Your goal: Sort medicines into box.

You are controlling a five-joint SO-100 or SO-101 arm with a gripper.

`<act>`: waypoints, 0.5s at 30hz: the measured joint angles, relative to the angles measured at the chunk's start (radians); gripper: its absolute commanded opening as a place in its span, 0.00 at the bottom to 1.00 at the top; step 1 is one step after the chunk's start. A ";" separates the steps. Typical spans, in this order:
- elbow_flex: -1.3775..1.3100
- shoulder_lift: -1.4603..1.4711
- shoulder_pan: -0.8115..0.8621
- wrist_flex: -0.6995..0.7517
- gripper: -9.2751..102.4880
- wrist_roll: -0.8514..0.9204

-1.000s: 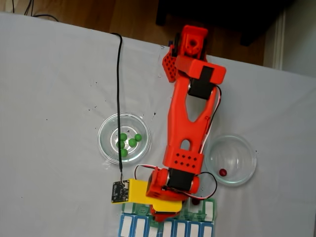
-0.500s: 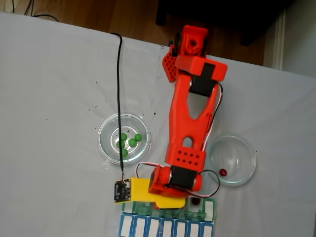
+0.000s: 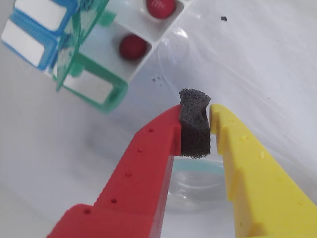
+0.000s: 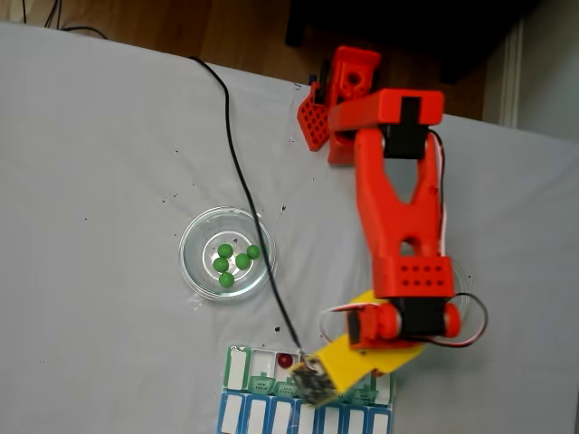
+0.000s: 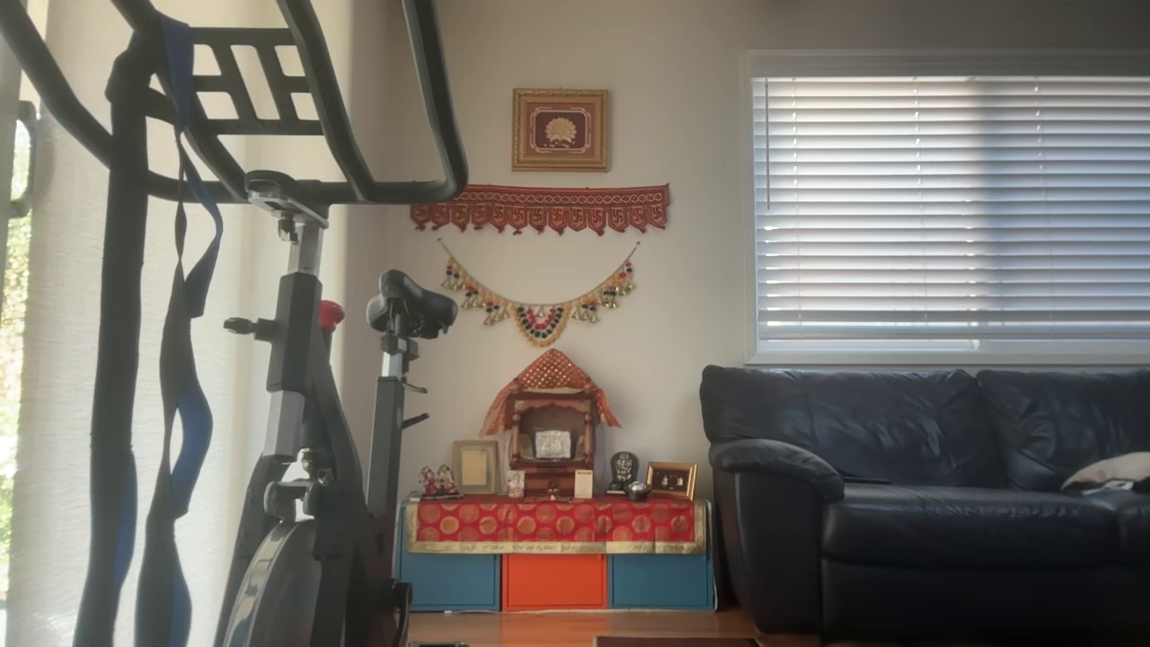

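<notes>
In the fixed view I see the dish [image 4: 226, 254] left of my arm [image 4: 398, 226], with five balls [image 4: 233, 262] in it. The box [image 4: 262, 372] lies along the near table edge, below the dish, one ball [image 4: 286, 360] in a compartment. In the wrist view two balls [image 3: 132, 47] sit in neighbouring compartments, up and left of my gripper [image 3: 194, 121].

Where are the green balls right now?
In the fixed view, five green balls lie in the round glass dish left of the arm, above the pill organiser at the bottom edge.
</notes>
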State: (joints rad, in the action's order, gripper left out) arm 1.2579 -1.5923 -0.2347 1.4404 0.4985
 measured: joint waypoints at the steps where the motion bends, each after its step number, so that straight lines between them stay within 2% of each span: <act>1: 0.002 -0.012 -0.020 0.000 0.09 0.020; 15: 0.397 -0.351 -0.212 -0.192 0.10 0.132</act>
State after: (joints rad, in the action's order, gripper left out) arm 1.6552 -1.9436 -0.4464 1.2487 0.6305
